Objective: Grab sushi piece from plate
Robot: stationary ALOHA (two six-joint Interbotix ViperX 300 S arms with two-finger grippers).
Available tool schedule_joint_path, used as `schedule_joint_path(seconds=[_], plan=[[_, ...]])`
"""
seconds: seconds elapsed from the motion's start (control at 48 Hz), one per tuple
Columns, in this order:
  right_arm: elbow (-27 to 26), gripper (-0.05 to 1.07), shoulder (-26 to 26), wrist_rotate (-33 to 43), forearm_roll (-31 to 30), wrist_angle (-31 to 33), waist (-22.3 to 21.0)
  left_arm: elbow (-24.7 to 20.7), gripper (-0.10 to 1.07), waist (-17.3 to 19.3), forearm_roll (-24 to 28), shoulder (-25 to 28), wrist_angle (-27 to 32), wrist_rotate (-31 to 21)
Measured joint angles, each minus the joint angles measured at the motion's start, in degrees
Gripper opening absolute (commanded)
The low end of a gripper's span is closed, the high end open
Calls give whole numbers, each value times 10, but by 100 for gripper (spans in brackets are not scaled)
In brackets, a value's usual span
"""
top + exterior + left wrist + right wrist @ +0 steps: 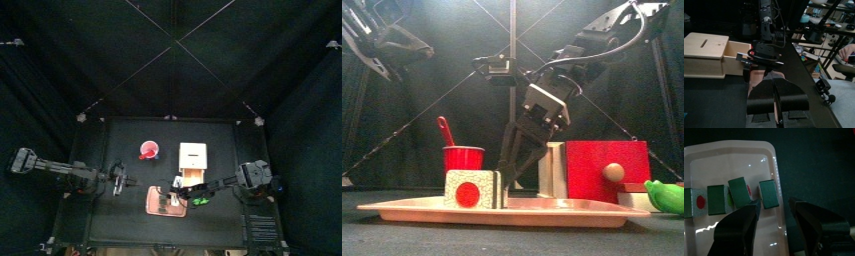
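Sushi pieces [769,194] lie in a row on the salmon-pink rectangular plate [724,158], green-wrapped, at least one showing a white face with a red centre [470,190]; none lifted. Plate [171,202] sits in the table's front half, near the middle, just in front of the cream box [195,157]. Right gripper [784,210] hangs directly over the plate's rim beside the end piece, jaws spread wide, nothing between them; in the front view it [513,172] reaches down behind the sushi piece, not touching it as far as can be told. Small round pink bowl [148,151] with a red utensil stands left of the box; front view shows it as a red cup [464,158]. Red block [604,170] and a green object [663,195] at right of the plate. Left gripper [775,97] rests apart on the table's left side, aimed toward the box; its jaws look close together, but state uncertain.
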Motion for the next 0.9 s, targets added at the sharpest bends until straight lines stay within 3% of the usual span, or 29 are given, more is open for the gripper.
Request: schedule_joint_path(seconds=[0.292, 0.625, 0.896], plan=[[-1, 82, 5, 0, 1, 1, 0, 1, 18, 4, 0, -1, 0, -1], [-1, 61, 5, 0, 3, 1, -1, 3, 18, 6, 0, -1, 0, 0], [-9, 55, 4, 1, 11, 6, -2, 3, 18, 7, 0, 0, 0, 0]])
